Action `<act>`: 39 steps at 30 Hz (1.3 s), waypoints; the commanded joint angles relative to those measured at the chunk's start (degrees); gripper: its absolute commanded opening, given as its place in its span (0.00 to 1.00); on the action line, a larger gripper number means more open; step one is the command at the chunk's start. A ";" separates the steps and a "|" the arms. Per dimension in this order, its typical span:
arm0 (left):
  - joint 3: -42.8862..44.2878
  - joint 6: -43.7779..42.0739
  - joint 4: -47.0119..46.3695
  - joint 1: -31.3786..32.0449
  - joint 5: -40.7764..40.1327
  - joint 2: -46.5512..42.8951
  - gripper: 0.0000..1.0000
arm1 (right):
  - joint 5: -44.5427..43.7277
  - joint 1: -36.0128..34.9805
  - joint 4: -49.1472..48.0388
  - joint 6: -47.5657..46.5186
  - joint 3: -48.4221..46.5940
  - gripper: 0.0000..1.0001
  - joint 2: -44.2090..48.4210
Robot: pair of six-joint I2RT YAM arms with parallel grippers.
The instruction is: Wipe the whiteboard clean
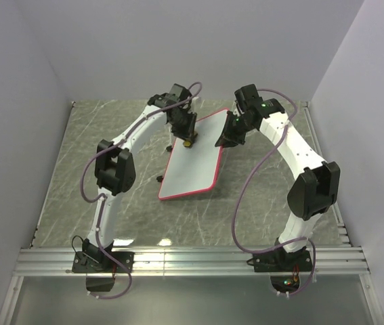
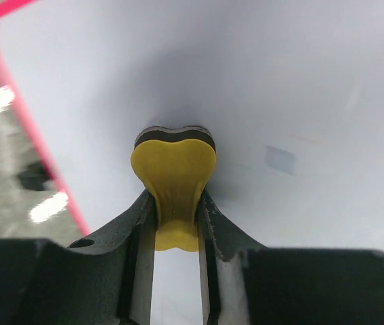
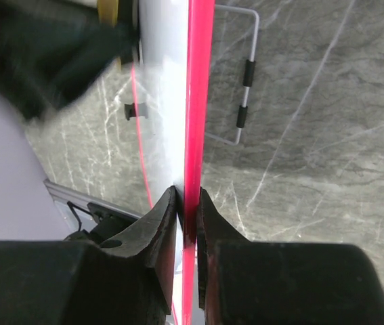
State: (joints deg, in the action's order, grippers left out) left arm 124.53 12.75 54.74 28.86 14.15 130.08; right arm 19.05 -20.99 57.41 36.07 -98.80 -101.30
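Seeing in top view the whiteboard [image 1: 193, 159] lying mid-way across the grey marbled table [image 1: 273, 203], between both arms, long side running near-to-far. Pressing a yellow sponge [image 1: 189, 143] onto its far-left part w/ L gripper [image 1: 188, 139]. Clamping its far-right edge w/ R gripper [image 1: 224, 139]. Not judging grip tightness from up there, too small.

Getting that from the wrist cams instead. Showing in L wrist view the sponge squeezed between two black fingers [image 2: 134, 223], pinched in at the waist, w/ a dark backing layer at its tip touching the board face. So grasping the sponge firmly. Showing in R wrist view the board edge-on, w/ the red-pink frame [image 3: 197, 101] running straight up the pic & nipped between the closed-in fingers [image 3: 161, 223]. So grasping the frame. Catching only there a bent wire stand [image 3: 246, 88] w/ two black sleeves, just beside the frame, above the table. The board is tilted, not flat.

Looking plain white & glossy up close, w/ soft glare spots & one faint grey square patch [image 2: 282, 160]. Carrying a thin red-pink border w/ a rounded corner at upper left of L wrist view. Showing small black bits [image 1: 161, 178] poking out along its left edge in top view.
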 commanded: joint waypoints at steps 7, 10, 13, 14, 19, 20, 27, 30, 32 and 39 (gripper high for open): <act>-4.82 -1.68 -1.82 8.93 17.93 -9.05 0.00 | 0.90 -3.62 0.34 -4.35 -4.29 0.00 -3.64; -6.05 -0.28 -3.32 8.49 13.73 -9.94 0.00 | 0.99 -3.79 0.16 -4.17 -4.21 0.00 -3.73; -4.74 1.83 -1.66 6.21 9.51 -5.64 0.00 | 1.08 -3.70 -0.28 -3.91 -3.59 0.00 -3.38; -4.74 2.88 -1.74 4.64 8.27 -2.76 0.00 | 1.08 -3.88 -0.54 -3.73 -3.33 0.00 -3.12; 0.79 5.44 0.11 2.17 -1.91 6.40 0.00 | 0.99 -4.58 -0.81 -3.64 -2.01 0.00 -2.50; 1.24 5.70 -0.16 1.82 -3.33 8.07 0.00 | 0.82 -4.67 -0.63 -3.73 -1.92 0.00 -2.33; 3.35 4.39 -2.44 1.99 -6.95 8.71 0.00 | 0.46 -5.28 -0.19 -3.82 -2.44 0.00 -2.33; -0.42 1.67 -6.39 3.56 -2.75 3.00 0.00 | 0.46 -5.29 0.07 -3.82 -3.14 0.00 -2.94; -1.83 -0.70 -6.93 5.75 -0.45 -1.21 0.00 | 0.46 -5.29 0.07 -3.64 -3.59 0.00 -3.38; -3.15 -3.35 -6.14 10.25 9.05 -8.96 0.00 | 0.73 -5.64 0.16 -3.38 -5.52 0.00 -5.05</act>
State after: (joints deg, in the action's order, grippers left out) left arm 121.99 10.50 48.75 34.37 10.59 123.76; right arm 17.56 -22.50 60.10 35.51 -102.45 -103.61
